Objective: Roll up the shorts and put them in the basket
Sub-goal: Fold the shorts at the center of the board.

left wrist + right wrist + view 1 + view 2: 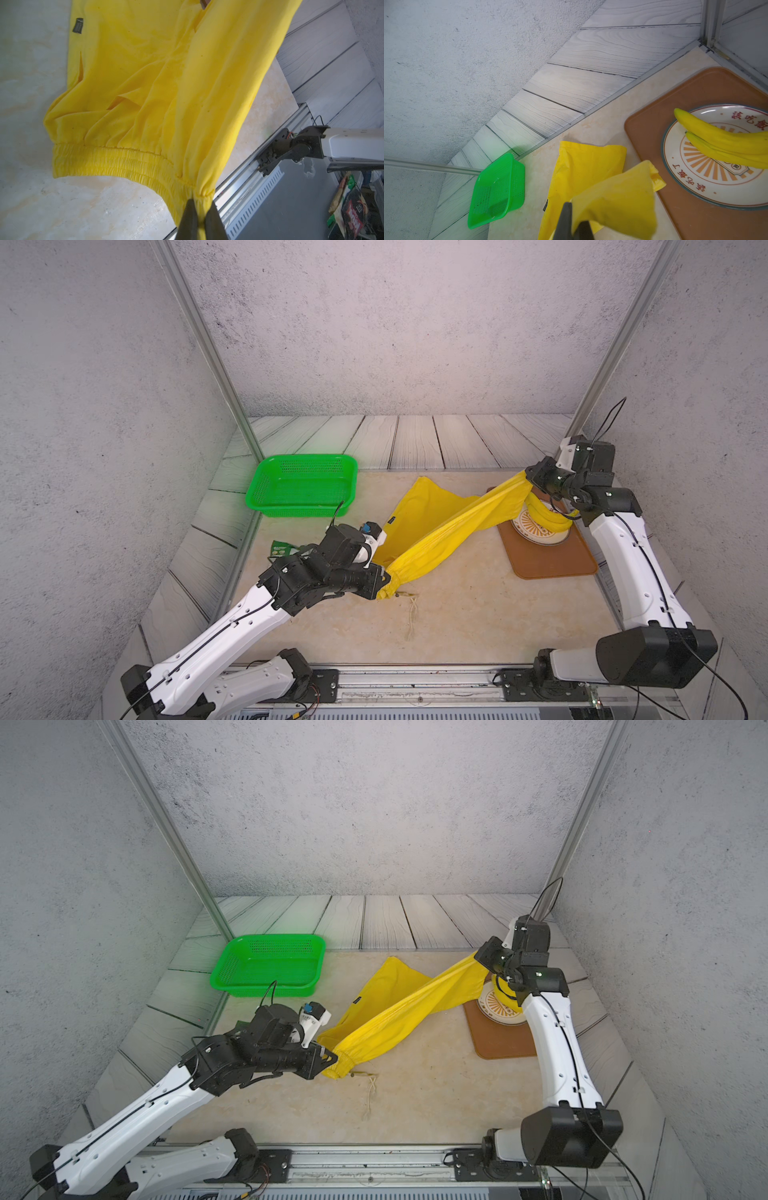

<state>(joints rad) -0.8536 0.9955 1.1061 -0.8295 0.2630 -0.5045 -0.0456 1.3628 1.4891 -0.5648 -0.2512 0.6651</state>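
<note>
Progress looks close to nil: no roll is formed. I have the shorts point(440, 526) stretched taut between both arms above the table point(457, 622), one leg lying flat on it. My left pincer point(385, 578) is clamped on the waistband point(116, 160) end, and my right pincer point(528, 477) pinches the far corner beside the bananas point(716, 137). I judge laying flat, folding and rolling all remain
</note>
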